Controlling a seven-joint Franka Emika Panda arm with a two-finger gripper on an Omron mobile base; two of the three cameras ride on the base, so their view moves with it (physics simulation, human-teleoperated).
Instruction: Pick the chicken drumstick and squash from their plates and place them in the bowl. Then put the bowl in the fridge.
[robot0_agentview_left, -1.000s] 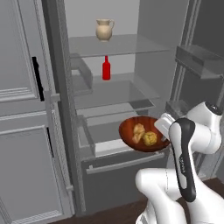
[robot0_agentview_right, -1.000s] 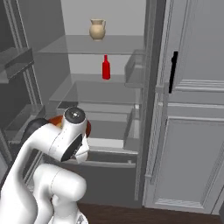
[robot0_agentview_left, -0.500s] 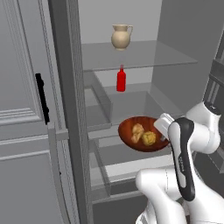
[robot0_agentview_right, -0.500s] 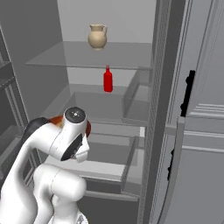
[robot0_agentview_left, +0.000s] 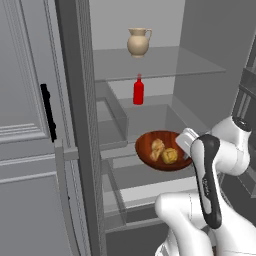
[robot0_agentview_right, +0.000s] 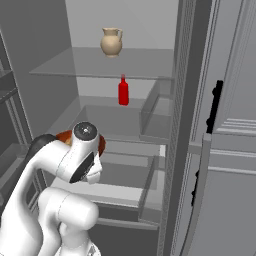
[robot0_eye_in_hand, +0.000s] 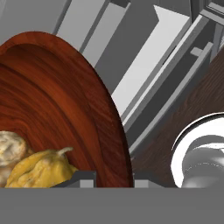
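Holding item one: bowl (robot0_agentview_left: 164, 150), reddish-brown, carried at the fridge (robot0_agentview_left: 150, 60) opening with chicken drumstick (robot0_agentview_left: 157, 148) and squash (robot0_agentview_left: 170, 155) inside; in the left base view the gripper (robot0_agentview_left: 186, 142) sits at the bowl's 3 o'clock rim, fingers pressed together on that rim, and the open shelf space lies toward 11 o'clock from the gripper, beyond the bowl. Right base view: bowl (robot0_agentview_right: 67, 137) peeks out at 10 o'clock behind the arm's upper joint, with the lower glass shelf (robot0_agentview_right: 120, 142) lying to its 2 o'clock, near. Hand view: bowl (robot0_eye_in_hand: 61, 113) rim runs up between the fingertips, squash (robot0_eye_in_hand: 41, 168) and drumstick (robot0_eye_in_hand: 11, 148) at 9 o'clock; judged next move is a forward push onto a shelf.
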